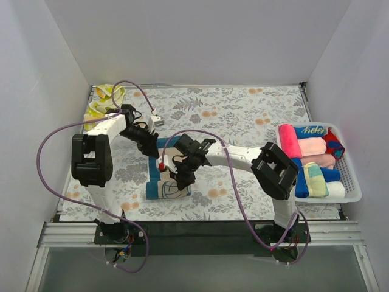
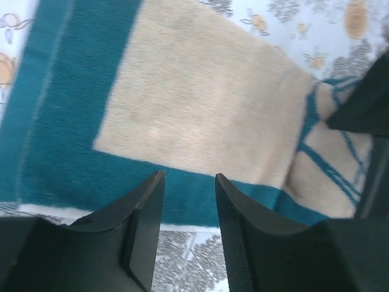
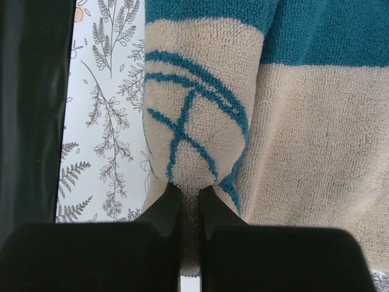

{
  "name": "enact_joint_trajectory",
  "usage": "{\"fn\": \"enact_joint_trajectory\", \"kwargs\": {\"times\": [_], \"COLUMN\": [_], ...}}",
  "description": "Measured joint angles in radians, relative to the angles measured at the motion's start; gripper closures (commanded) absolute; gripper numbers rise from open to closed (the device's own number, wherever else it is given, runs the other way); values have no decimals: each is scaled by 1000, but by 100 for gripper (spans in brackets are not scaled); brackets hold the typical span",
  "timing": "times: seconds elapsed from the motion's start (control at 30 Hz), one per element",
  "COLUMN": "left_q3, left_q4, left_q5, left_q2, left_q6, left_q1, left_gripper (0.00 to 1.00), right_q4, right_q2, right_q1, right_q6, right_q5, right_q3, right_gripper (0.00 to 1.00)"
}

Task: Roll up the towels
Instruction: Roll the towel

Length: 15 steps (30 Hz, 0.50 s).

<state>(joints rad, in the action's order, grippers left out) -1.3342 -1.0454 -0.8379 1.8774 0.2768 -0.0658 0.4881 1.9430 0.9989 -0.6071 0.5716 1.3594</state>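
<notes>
While the tan-and-blue towel (image 1: 164, 190) lies on the floral covering (image 1: 243, 109) at mid-table between the two arms, the overhead view shows the left gripper (image 1: 152, 151) at its far left part and the right gripper (image 1: 182, 176) down on the right part of its folded near end. A yellow towel (image 1: 103, 103) sits crumpled at the far left corner, and rolled towels (image 1: 310, 146) fill the basket (image 1: 347, 196) at the right edge. From the left wrist, the left gripper (image 2: 188, 182) has its jaws apart with nothing between them, hovering over the towel's (image 2: 200, 103) blue border, the cloth spread flat beyond. From the right wrist, the right gripper (image 3: 189, 194) is pressed together on a pinch of cloth at the end of a curled fold, a short tube of tan terry with blue lines lying on the flat part of the towel (image 3: 316, 134). I judge this to be the early rolling of this towel: one end turned over, most of it flat. The next move likely calls for the right gripper to carry the fold across the flat cloth while the left pins the border or takes the fold's other end, keeping the roll tight; a one-sided pull could skew it.
</notes>
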Motion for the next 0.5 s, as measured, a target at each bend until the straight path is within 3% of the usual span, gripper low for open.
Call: {"fn": "enact_joint_trajectory", "kwargs": {"times": [0.23,0.5], "left_q3": [2,-37], "left_q4": [142,182], "left_q5": [90,78], "left_q2": [119,167], "left_q6": [-95,-169], "left_q1": [-24,-107], "left_gripper": [71,71], "right_q4": [41,88], "right_q2": [24,50], "right_q1": [-10,-60], "right_q6": [35,72], "right_q5": [58,147], "right_q3": [19,26], "right_gripper": [99,99]}}
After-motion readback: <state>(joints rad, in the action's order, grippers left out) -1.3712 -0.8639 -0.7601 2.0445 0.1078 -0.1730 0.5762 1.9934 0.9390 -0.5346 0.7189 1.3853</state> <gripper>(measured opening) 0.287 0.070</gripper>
